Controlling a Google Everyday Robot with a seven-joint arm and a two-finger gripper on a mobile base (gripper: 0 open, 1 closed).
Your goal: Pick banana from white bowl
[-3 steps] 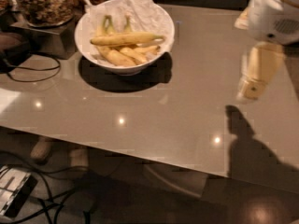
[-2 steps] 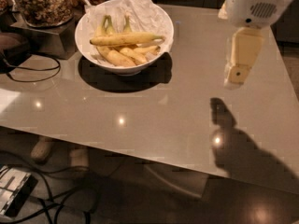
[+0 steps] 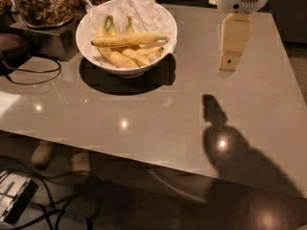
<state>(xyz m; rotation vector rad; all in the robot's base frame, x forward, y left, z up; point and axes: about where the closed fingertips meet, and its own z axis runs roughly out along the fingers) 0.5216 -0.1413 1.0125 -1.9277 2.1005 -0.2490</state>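
The gripper (image 3: 229, 61) hangs above the table (image 3: 144, 109), right of the white bowl (image 3: 125, 71); it is fully open. The banana (image 3: 127, 40) lies atop shorter bananas (image 3: 120, 59).

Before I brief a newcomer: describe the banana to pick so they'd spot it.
On the grey table, the white bowl sits far left; the tool hangs over the right side. The banana lies across the pile's top, longest and nearly straight, unlike the shorter curved bananas beneath.
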